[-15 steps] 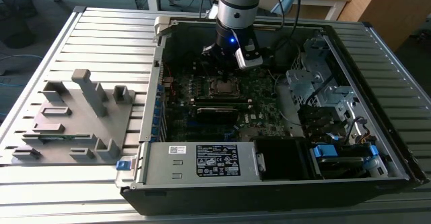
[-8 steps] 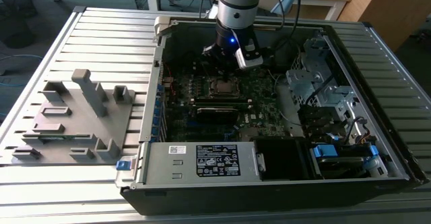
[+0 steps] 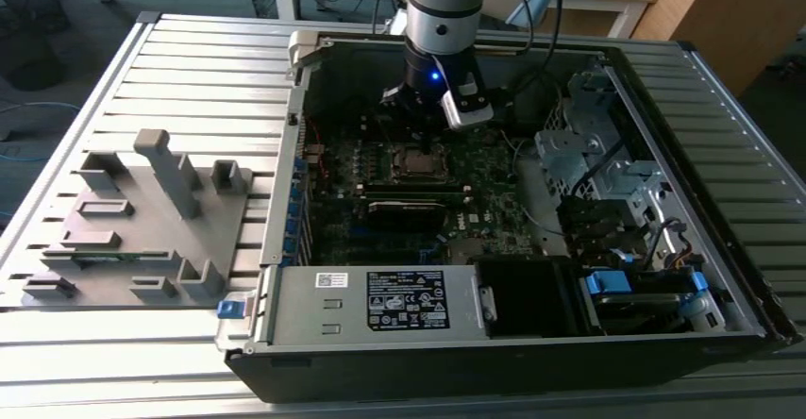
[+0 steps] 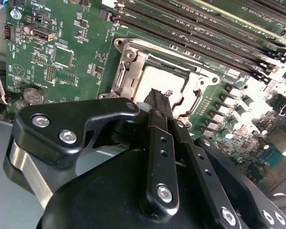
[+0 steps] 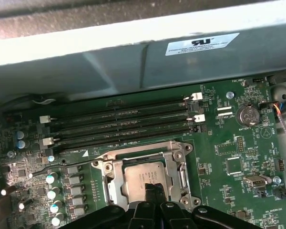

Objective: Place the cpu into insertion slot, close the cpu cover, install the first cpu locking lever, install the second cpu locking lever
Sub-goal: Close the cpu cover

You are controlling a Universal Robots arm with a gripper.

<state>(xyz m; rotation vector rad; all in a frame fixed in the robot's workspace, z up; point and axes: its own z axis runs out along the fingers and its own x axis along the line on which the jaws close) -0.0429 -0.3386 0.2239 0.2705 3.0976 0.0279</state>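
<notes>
The cpu lies flat in the motherboard socket, its dull top showing through the window of the cpu cover. That silvery frame lies down around the chip, and it also shows in the second wrist view, cpu cover. My gripper hangs just above the chip, its two black fingers pressed together and shut on nothing. The shut tips, gripper, sit over the socket window in the second wrist view. In the exterior view my gripper is low inside the open computer case, just above the socket.
Long memory slots run beside the socket, with the case wall behind them. A coin battery sits near them. A grey power box stands at the case front, a drive cage at the exterior view's right, and a grey fixture plate at its left.
</notes>
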